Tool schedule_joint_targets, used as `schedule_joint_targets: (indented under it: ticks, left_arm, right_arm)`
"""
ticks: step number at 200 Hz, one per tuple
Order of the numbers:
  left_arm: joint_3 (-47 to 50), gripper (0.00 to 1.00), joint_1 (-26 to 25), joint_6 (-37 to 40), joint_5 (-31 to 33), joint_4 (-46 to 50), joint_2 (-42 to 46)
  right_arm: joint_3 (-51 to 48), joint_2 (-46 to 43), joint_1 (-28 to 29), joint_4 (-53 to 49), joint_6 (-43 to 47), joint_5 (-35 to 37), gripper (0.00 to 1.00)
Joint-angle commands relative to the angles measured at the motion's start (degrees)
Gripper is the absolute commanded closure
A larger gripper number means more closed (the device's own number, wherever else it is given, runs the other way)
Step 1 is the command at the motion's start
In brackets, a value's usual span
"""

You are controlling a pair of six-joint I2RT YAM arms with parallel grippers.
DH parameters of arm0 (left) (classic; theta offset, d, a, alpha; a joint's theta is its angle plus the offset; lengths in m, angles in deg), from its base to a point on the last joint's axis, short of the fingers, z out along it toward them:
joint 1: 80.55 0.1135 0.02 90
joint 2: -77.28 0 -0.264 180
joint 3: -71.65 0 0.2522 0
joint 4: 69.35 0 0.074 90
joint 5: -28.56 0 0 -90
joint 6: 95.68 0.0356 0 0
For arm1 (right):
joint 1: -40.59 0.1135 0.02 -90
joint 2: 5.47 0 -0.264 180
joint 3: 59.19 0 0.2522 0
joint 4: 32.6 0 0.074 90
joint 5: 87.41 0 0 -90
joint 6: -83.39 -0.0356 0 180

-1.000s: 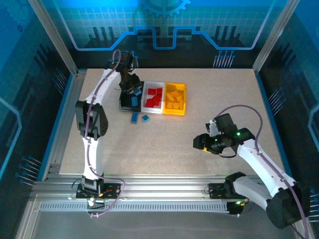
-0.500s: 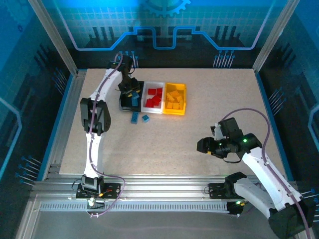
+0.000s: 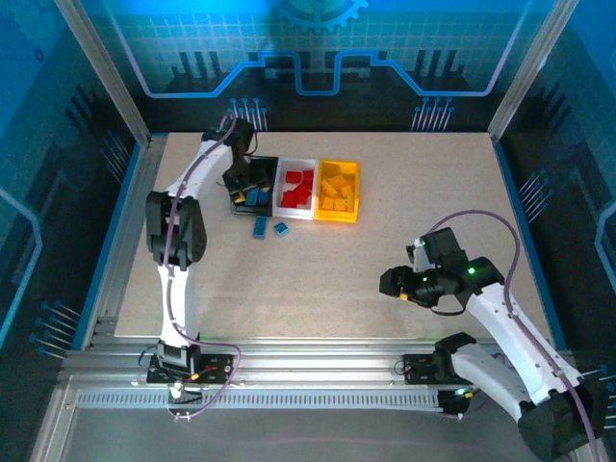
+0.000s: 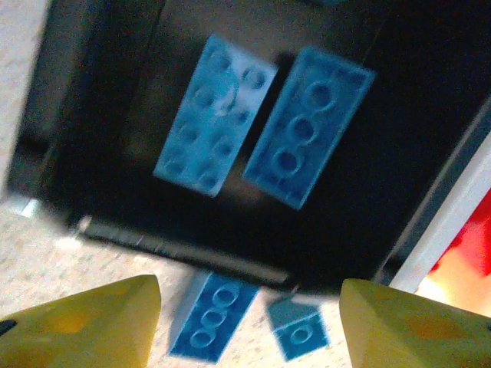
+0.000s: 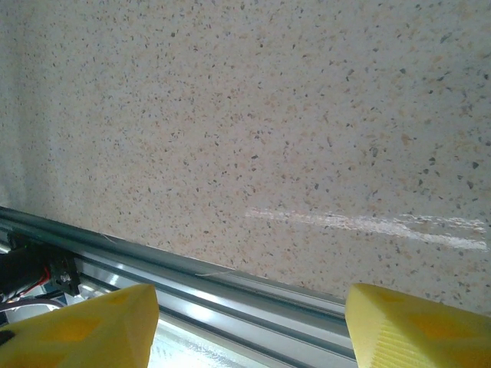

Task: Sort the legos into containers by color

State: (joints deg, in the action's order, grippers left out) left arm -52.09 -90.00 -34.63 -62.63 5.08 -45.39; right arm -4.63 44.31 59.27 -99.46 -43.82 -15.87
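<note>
Three joined bins sit at the back left of the table: black bin (image 3: 269,171), white bin (image 3: 297,216) holding red legos (image 3: 297,189), and yellow bin (image 3: 356,192) holding yellow legos (image 3: 335,191). My left gripper (image 3: 241,181) hovers open over the black bin's left side. In the left wrist view the left gripper (image 4: 249,307) is empty, with two blue legos (image 4: 215,115) (image 4: 308,126) lying in the black bin (image 4: 115,153). Two more blue legos (image 3: 260,226) (image 3: 280,229) lie on the table just in front of it, the long one (image 4: 213,314) beside the small one (image 4: 298,330). My right gripper (image 3: 390,282) stands open and empty, far from them.
The right gripper (image 5: 252,307) faces bare speckled tabletop (image 5: 268,115) and the aluminium rail (image 5: 230,287) at the near edge. The white bin's wall (image 4: 453,222) borders the black bin on the right. Enclosure posts stand at the table's back corners.
The left wrist shifted slightly left over the black bin, uncovering blue legos inside. The right arm drew back toward the near right, then held still.
</note>
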Motion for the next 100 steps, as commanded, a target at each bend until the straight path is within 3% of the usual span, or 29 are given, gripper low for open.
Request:
schedule_joint_targets:
  ticks: [1,42,100]
  left_arm:
    - [9.4,0.35,-3.21,3.34,3.76,-2.46,10.18]
    - [23.93,0.36,-7.67,4.46,5.42,-6.93,15.93]
    - [25.18,0.36,-8.69,6.39,7.05,-8.54,12.53]
  right_arm:
    - [-0.28,1.21,-0.22,1.44,1.37,-1.9,0.33]
    - [1.22,3.43,-0.04,2.31,2.72,-2.69,0.33]
    - [2.31,4.01,0.39,1.47,2.42,-2.09,0.33]
